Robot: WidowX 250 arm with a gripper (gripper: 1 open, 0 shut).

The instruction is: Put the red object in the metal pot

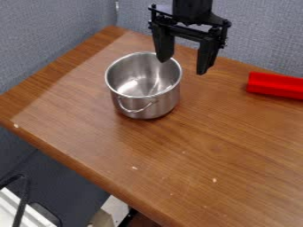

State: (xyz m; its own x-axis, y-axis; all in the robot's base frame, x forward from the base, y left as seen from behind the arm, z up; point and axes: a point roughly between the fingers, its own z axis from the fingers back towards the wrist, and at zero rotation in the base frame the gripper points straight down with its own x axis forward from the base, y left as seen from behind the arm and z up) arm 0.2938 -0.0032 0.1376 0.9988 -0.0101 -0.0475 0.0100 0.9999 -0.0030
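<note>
**A:** On the wooden surface [178, 160], what have we got? Quick.

**B:** Metal pot [143, 84] sits left of centre, upright, mouth open to the camera. Shiny steel, straight sides, rolled rim. Thin wire handle hangs down against the front wall. Inside looks bare, just reflections.

**A:** Red object?

**B:** Red object [275, 84] lies flat on the surface at the right edge of the view, partly cut off by the frame. Well apart from the pot. Nothing touching it.

**A:** End effector?

**B:** Black end effector [183, 58] hangs from the top of the view, pointing down. Two dark fingers [161, 44] spread wide, nothing between them. One finger ends over the pot's back rim, the other hangs just right of the pot. Can't tell if either tip touches the rim; looks like they're above it.

**A:** So between pot and block?

**B:** Closer to the pot. Clear gap of bare wood between the right finger and the red object.

**A:** Background?

**B:** Grey-blue wall [59, 27] behind the surface, at upper left. Surface edge runs diagonally at lower left, floor stuff below it, too dim and blurry to name.

**A:** Anything else on the wood?

**B:** A few tiny pale specks near the front. That's it.
</note>
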